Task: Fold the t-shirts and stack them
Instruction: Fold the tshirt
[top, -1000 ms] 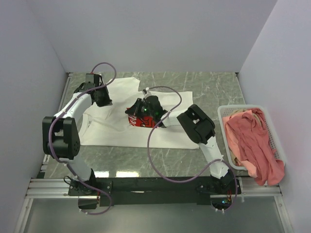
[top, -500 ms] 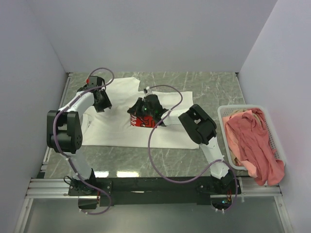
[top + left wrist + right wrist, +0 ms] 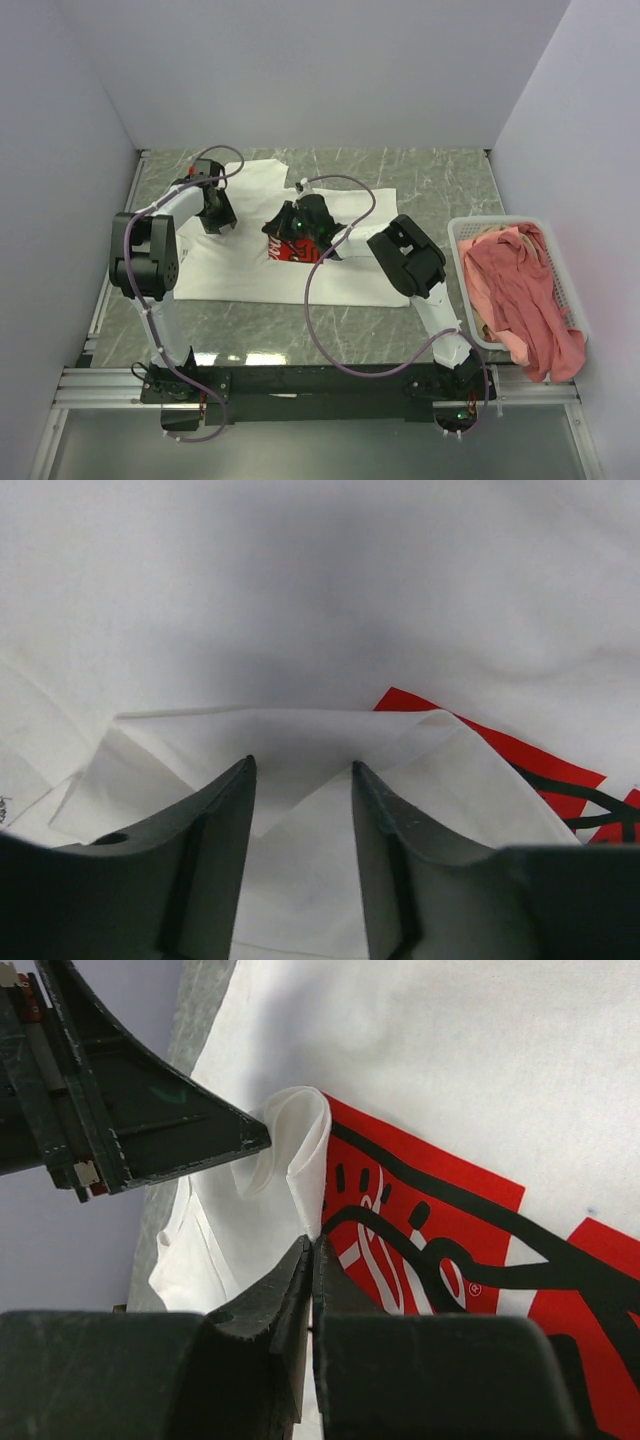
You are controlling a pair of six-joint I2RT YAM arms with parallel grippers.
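A white t-shirt (image 3: 245, 275) with a red rectangular chest print (image 3: 430, 1210) lies spread flat across the middle of a green marbled table (image 3: 430, 180), both arms reaching over it. The left gripper (image 3: 300, 770) hovers low over the shirt's left side, its fingers apart, and a folded flap of white cloth lies just beyond the tips with nothing caught between them. The right gripper (image 3: 310, 1245) sits at the far left corner of the red print, its fingers pressed together on a small raised fold of the white cloth, which curls up just past the tips. At the table's right edge stands a white slatted basket (image 3: 460, 240), well apart from the spread shirt. It holds a salmon-pink t-shirt (image 3: 525, 290) that spills over its near rim, and a cream one (image 3: 476, 295) is bunched along the basket's left wall.
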